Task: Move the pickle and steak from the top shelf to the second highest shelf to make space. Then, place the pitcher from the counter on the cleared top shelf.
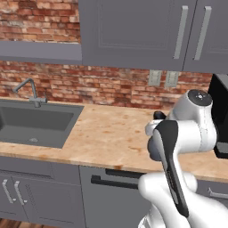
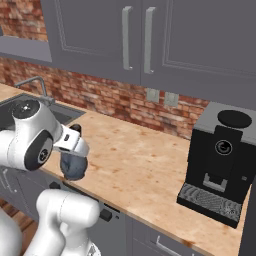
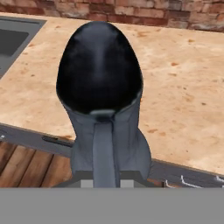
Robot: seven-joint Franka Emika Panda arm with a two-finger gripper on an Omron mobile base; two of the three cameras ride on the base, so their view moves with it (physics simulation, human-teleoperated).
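The gripper (image 2: pixel 75 150) grips the pitcher (image 3: pixel 101 100) by its handle, jaws closed tight, holding it over the front edge of the counter (image 2: pixel 145 165) and clear of the top. Gripped at one side, the jug may swing or slip as the arm turns. The coffee machine (image 2: pixel 220 160) stands well apart; the sink (image 1: pixel 31 122) lies left.

Dark blue-grey pitcher (image 3: pixel 103 113), tan blotched wood-grain counter (image 1: pixel 107 138), red brick wall (image 1: pixel 89 84), black coffee machine (image 2: pixel 220 160), grey cabinets (image 2: pixel 150 40).
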